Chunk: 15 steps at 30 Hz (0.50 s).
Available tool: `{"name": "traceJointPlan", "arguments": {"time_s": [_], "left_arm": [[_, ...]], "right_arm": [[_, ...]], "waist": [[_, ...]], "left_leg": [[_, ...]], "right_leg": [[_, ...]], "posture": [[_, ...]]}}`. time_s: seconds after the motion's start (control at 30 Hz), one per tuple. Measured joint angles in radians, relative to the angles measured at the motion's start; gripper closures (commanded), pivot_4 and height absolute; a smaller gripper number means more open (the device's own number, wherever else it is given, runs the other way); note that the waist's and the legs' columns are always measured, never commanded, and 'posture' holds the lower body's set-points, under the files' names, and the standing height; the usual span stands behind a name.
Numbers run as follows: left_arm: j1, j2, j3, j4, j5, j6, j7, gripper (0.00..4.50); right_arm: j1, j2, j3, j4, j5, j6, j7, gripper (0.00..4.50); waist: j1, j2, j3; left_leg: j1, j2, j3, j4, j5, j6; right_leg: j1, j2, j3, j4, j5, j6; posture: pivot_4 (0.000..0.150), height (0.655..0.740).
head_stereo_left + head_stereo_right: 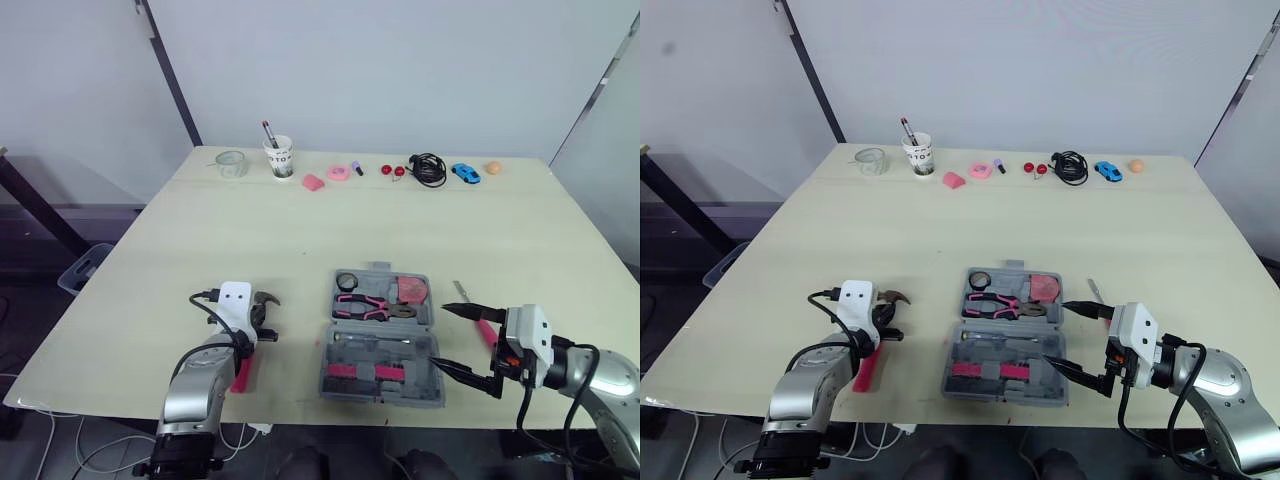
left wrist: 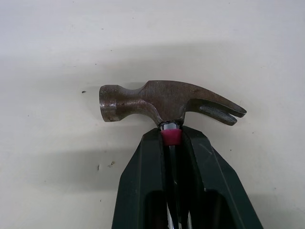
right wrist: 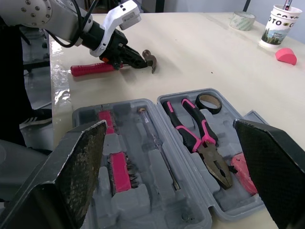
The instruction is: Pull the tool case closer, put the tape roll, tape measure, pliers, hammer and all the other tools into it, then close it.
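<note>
Pale beige table (image 1: 300, 230), matte top, soft even light. Plain white wall (image 1: 400, 70) behind its far edge. Dark diagonal bar (image 1: 172, 80) runs up the wall from the far-left corner. Grey bin (image 1: 85, 268) on dark floor (image 1: 25, 330) off the left edge.

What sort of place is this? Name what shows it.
Probably a robot test lab: a plain table against bare grey walls, an open tool case, the left claw shut on a hammer, and unrelated props, a paper cup, a toy car, lined along the far edge.
</note>
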Motion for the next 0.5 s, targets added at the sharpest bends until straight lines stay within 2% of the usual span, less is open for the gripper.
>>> {"name": "traceJointPlan", "arguments": {"time_s": [0.23,0.4,0.5], "left_arm": [[0.033,0.072,-0.006,-0.002,-0.004,-0.035,-0.092,4.49],[0.049,0.249,-0.036,-0.002,-0.007,-0.108,-0.280,4.49],[0.037,0.299,-0.033,-0.002,-0.017,-0.136,-0.344,4.49]], "right_arm": [[0.000,0.000,0.000,0.000,0.029,0.003,0.024,0.00],[0.001,-0.001,0.000,-0.001,0.050,0.018,0.042,0.00],[0.001,-0.001,0.000,0.000,0.050,0.018,0.045,0.00]], "waist": [[-0.005,0.000,0.000],[-0.002,-0.002,0.001],[0.001,-0.001,0.002]], "left_leg": [[0.000,0.000,0.000,-0.001,0.000,0.000],[-0.001,0.001,0.000,-0.002,0.000,0.000],[-0.001,0.001,0.000,-0.002,0.000,0.000]], "right_leg": [[0.000,0.000,0.000,-0.001,-0.002,-0.004],[-0.001,0.000,-0.001,-0.002,-0.002,-0.004],[-0.001,-0.001,-0.001,-0.003,-0.002,-0.004]], "posture": [[0.150,0.7400],[0.150,0.7400],[0.150,0.7400]]}}
